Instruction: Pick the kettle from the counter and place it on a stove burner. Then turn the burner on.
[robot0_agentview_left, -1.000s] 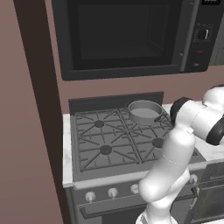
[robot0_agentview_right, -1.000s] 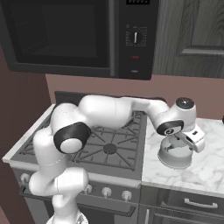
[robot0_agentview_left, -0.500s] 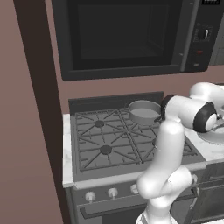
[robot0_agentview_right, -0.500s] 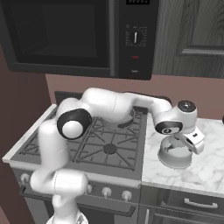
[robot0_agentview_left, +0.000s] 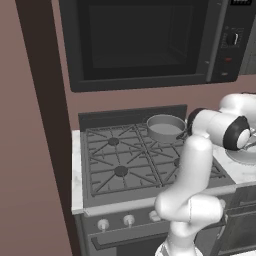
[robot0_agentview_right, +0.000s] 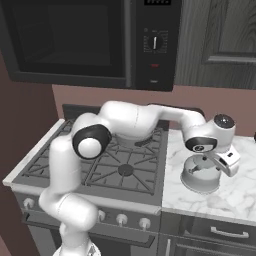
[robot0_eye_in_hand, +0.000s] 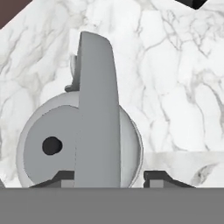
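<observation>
The arm has come down over the kettle (robot0_agentview_right: 201, 175), which stands upright on the marble table (robot0_agentview_right: 235, 192) just right of the stove, near its front half. From the hand camera the arched handle (robot0_eye_in_hand: 97, 113) runs up between the 2 fingers (robot0_eye_in_hand: 158, 176), whose tips sit either side of it with a gap showing on the right one; they look part-way drawn in, but a firm hold on the handle cannot be told yet. Against the earlier frames, the wrist has shifted a little to the right, uncovering more of the kettle's top, while the kettle itself has not shifted. The pot (robot0_agentview_left: 165, 127) occupies the far right burner; the near right burner (robot0_agentview_right: 125, 170) stands free, likely the target.
</observation>
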